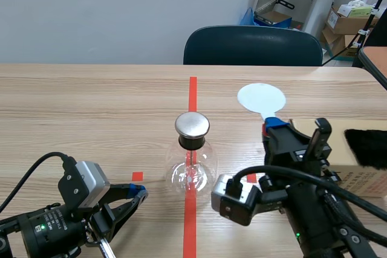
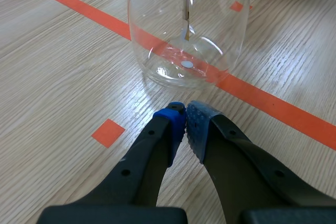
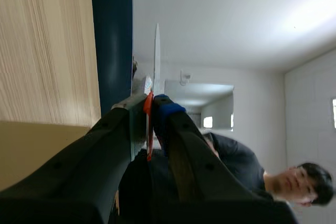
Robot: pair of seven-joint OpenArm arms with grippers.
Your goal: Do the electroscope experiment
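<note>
Left pincer (image 2: 185, 115) clenched on nothing, blue pads (image 2: 170, 127) touching, low over the table (image 1: 72, 101). Tips sit just short of the electroscope (image 1: 191, 167), not touching the glass. Right pincer (image 1: 275, 126) is raised beside the electroscope, grasping the red handle of a white disc paddle (image 1: 261, 98). The disc stands above the fingers, off to the side of the metal cap (image 1: 192, 124) and apart from it. The electroscope stands upright mid-table on the long orange tape line (image 1: 190, 222). A thin rod with a leaf (image 2: 185, 9) hangs inside the bulb. A small orange tape square (image 1: 137, 176) lies just beyond the left pincer's tips, left of the flask. On the right arm's outer side is a cardboard box (image 1: 363, 179) with a black furry pad (image 1: 367, 146) on top, tight against the arm near the table's right edge. Print on the box is too small to read. A broad stretch of wood runs from the left pincer to the far edge. A dark blue chair (image 1: 253, 46) is tucked at that far edge, with stacked cartons (image 1: 347, 19) by the wall behind. Right wrist view shows a person in a dark shirt (image 3: 236, 161) past the fingers.
</note>
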